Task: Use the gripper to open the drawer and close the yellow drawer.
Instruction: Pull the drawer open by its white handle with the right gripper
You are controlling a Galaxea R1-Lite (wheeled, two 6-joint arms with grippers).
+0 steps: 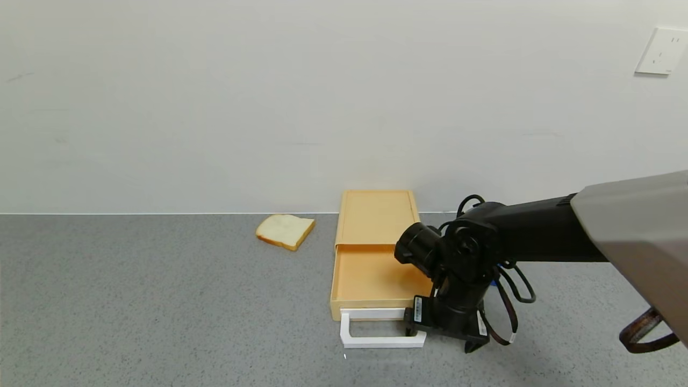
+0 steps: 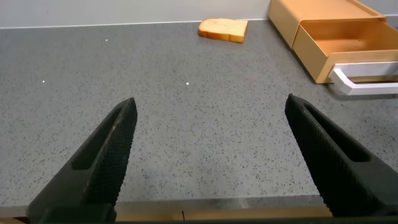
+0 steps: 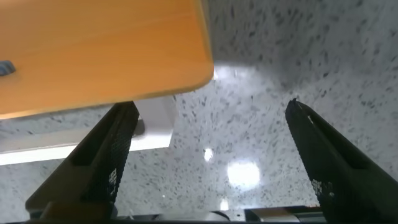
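We see a pale yellow smooth plastic drawer box (image 1: 373,252) with a faint sheen, its white loop handle (image 1: 376,329) of matt plastic. The grey speckled stone-like table (image 1: 161,312) looks polished, throwing back glare. The right end effector (image 3: 208,162) has matt black ribbed fingers (image 3: 109,165).

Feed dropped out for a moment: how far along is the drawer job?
Opening looks done: the drawer is pulled well out. The right hand is open at the right corner of the white handle, one finger at the handle, not gripping it. Closing remains. The left hand is off to the side, open.
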